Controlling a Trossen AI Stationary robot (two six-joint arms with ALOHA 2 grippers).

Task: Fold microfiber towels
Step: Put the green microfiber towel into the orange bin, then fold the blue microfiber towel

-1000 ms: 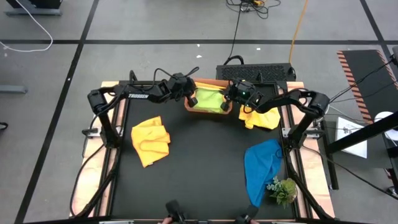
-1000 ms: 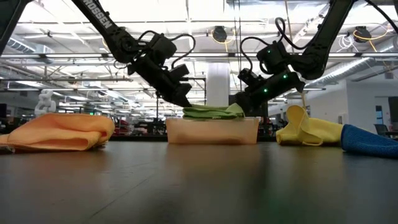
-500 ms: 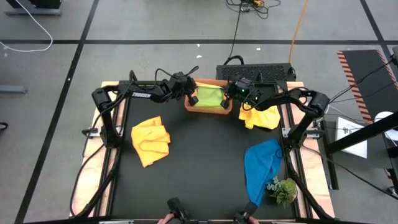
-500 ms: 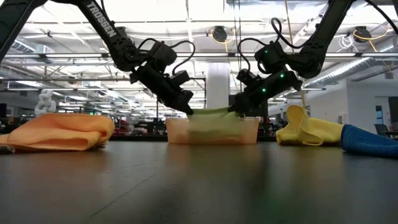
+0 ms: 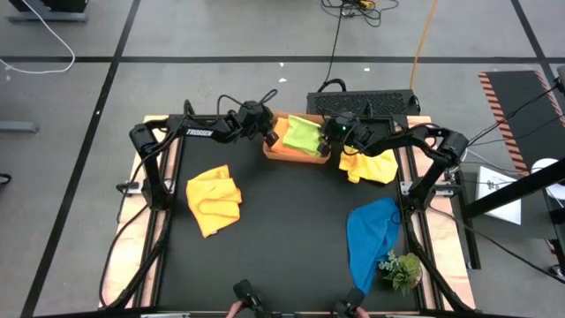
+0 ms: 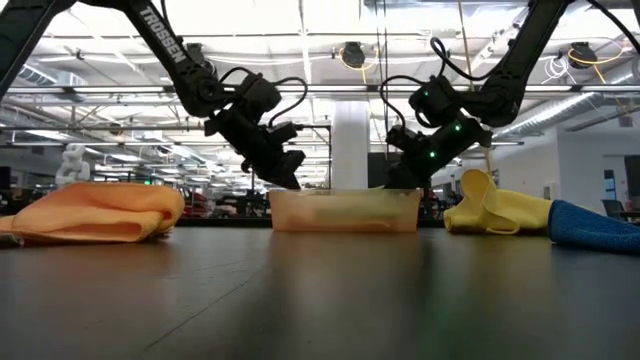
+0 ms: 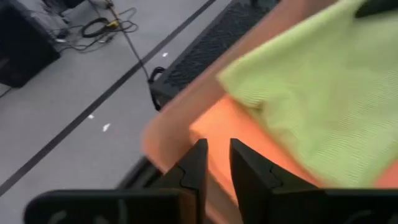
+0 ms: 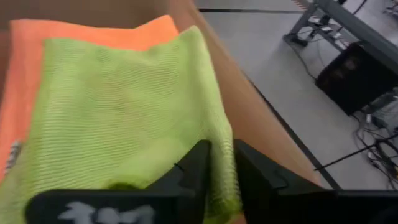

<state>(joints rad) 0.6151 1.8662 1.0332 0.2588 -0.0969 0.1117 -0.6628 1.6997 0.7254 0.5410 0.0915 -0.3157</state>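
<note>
Blue towel (image 5: 372,238) at 4 o'clock. One yellow towel (image 5: 214,200) at 9, another (image 5: 371,167) at 2. At 12, lime green towel (image 5: 303,134) over orange towel (image 7: 233,140) in tray (image 5: 281,152). Left gripper (image 5: 272,139) and right gripper (image 5: 325,148) flank it, fingers slightly parted, left holding nothing, right with the lime green towel's edge between its fingers.
</note>
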